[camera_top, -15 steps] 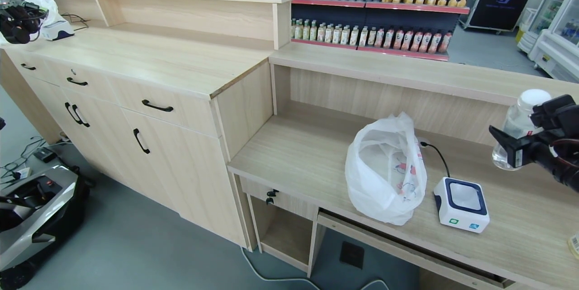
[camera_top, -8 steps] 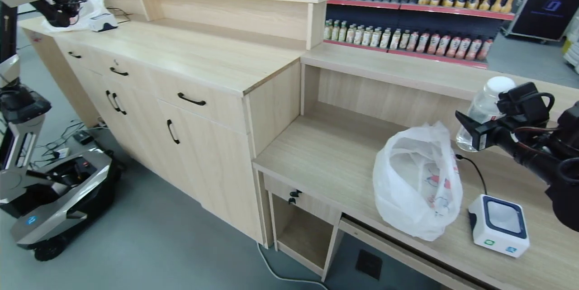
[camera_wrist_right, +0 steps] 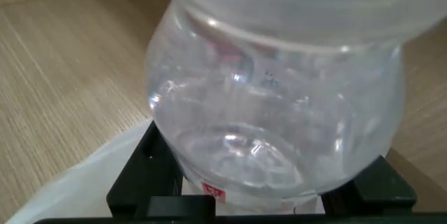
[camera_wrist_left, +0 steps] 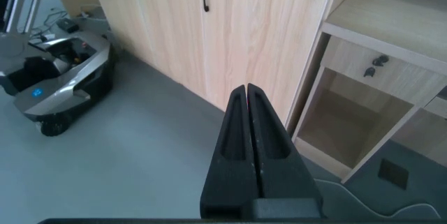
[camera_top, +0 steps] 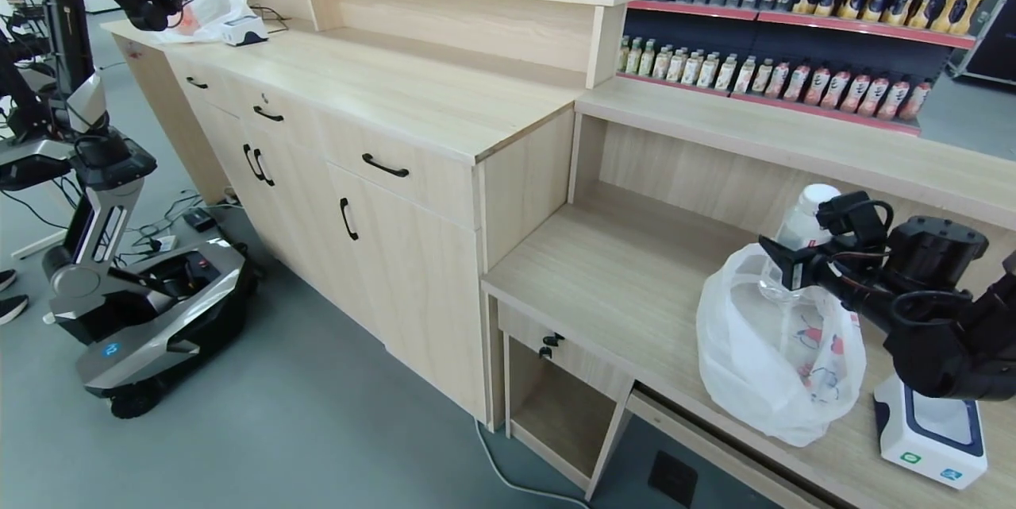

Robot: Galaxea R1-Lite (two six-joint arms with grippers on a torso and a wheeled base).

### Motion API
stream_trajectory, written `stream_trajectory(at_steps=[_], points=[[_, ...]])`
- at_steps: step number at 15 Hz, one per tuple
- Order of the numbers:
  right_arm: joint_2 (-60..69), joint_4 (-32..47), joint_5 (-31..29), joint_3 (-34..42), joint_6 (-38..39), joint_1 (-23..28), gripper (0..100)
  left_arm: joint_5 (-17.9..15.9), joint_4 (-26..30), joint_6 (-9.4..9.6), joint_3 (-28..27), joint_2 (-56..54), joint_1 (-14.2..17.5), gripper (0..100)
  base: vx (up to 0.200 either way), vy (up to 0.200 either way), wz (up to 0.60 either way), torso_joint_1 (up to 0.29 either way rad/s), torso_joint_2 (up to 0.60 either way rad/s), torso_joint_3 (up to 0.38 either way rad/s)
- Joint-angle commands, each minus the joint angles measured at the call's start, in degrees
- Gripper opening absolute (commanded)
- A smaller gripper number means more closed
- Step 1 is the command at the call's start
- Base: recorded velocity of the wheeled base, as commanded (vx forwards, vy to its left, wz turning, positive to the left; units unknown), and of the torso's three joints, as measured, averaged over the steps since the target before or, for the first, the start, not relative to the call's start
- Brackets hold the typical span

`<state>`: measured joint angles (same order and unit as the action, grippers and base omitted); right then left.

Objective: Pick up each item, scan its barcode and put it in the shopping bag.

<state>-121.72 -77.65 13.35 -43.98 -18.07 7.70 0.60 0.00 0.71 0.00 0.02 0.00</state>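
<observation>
The bottle (camera_top: 803,219) is clamped, cap uppermost, in the right tool (camera_top: 794,267), directly above the open mouth of the shopping bag (camera_top: 770,366). Bagging is judged to be the step in hand; lowering into the bag and a release are called for next. The left tool (camera_wrist_left: 249,133), fingers pressed together, is hung over the floor (camera_wrist_left: 140,147). Near the right tool a scanner (camera_top: 933,437) is set on the pale wooden bench (camera_top: 627,271); well beyond, shelves of drinks (camera_top: 762,72) are ranged.

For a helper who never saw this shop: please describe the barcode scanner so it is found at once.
On the low wooden counter stands a white shopping bag. The scanner sits beside it, on the robot's right. Unlike the soft bag and the clear bottle above, it is a white box with a dark blue frame.
</observation>
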Motion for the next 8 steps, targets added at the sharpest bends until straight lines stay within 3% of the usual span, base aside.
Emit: stream_trajectory(at_steps=[1, 8], points=[[-3.70, 0.05, 0.01, -0.31, -0.04, 1.70, 0, 0.02, 0.00, 0.00, 0.00, -0.02, 0.00, 0, 0.000, 0.000, 0.00, 0.000, 0.00, 0.000], [-8.62, 1.89, 0.27, -5.24, 6.73, 2.05, 0, 0.02, 0.00, 0.00, 0.00, -0.02, 0.00, 0, 0.000, 0.000, 0.00, 0.000, 0.00, 0.000]])
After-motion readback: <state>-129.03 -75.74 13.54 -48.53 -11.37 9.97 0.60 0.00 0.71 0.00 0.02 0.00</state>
